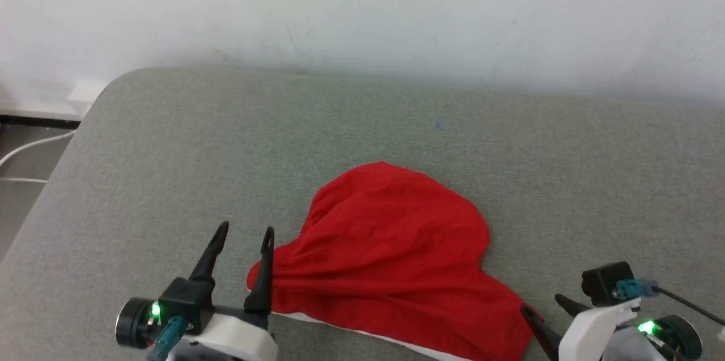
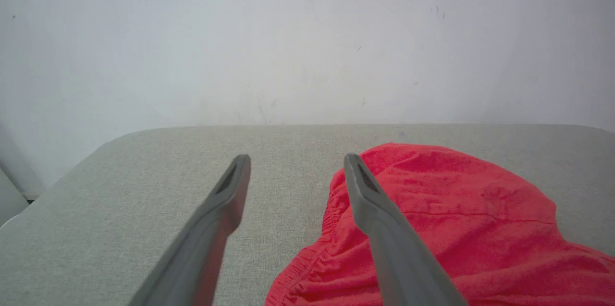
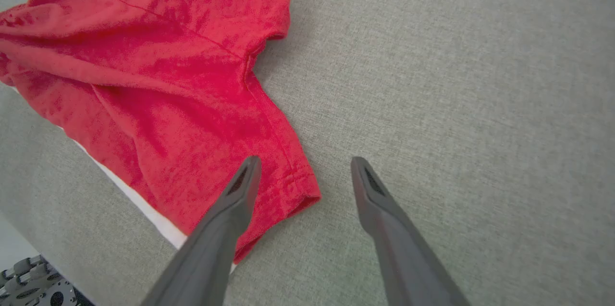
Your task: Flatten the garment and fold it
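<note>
The garment is a bright red pair of shorts lying rumpled in a rounded heap on the grey fabric surface, with a white edge band along its near side. My left gripper stands open at the garment's left end, its right finger at the gathered red edge and nothing between the fingers. The left wrist view shows that gripper open beside the garment. My right gripper is open at the garment's right corner. In the right wrist view the gripper straddles the hem corner of the garment.
A pale wall runs along the far edge of the surface. The surface's rounded left corner drops to the floor, where a white cable lies. Bare fabric stretches behind and to both sides of the garment.
</note>
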### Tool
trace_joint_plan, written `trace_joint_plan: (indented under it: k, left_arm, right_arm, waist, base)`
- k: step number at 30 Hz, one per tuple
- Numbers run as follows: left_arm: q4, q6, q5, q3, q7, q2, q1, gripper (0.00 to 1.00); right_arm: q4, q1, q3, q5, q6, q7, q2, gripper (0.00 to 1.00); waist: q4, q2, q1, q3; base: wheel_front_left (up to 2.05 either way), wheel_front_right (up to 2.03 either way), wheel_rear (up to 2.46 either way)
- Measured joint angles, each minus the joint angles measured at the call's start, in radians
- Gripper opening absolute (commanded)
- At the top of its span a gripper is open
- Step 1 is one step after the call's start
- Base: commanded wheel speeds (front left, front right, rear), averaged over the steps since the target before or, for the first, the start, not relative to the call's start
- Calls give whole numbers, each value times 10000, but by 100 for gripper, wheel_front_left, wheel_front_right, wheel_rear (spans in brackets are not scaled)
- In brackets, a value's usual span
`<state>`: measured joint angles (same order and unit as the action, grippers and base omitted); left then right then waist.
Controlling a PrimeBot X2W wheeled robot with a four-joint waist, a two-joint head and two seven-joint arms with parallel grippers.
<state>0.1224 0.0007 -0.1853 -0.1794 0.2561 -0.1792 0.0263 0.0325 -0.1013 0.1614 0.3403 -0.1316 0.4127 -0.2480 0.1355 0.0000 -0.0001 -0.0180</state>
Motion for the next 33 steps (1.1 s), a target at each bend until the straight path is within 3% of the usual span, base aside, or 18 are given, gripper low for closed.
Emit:
trace_joint_plan:
  k: [9,10,11,19,27,33]
  left_arm:
    - [-665,-274,602,-105,10,577,-178,100]
    - [-656,-314,635,-96,10,608,-182,100]
    - [-644,-351,654,-88,10,631,-188,100]
    - [-575,-454,844,-15,10,811,-264,100]
    - [-637,-616,993,-25,10,941,-310,100]
    - [-600,-702,993,-92,10,1070,-494,100]
  right_arm:
    - [1350,1004,525,40,0,677,-251,97]
    - [1473,1041,573,42,0,673,-268,25]
    - [1553,1110,612,42,0,593,-309,0]
    - [1808,1545,267,29,-15,-2,-675,0]
    - [1655,2358,-616,-84,-13,309,-1850,0]
    - [2351,3494,61,-171,-13,453,-2416,0]
  waist:
    - [547,0,2,-486]
    - [609,0,1,-545]
    - [672,0,1,-602]
    - [984,0,2,-771]
    - [954,0,1,-873]
    - [1040,0,3,-1167]
  base:
    - [0,0,0]
    - [0,0,0]
    - [0,0,0]
    - [0,0,0]
    - [0,0,0]
    - [0,0,0]
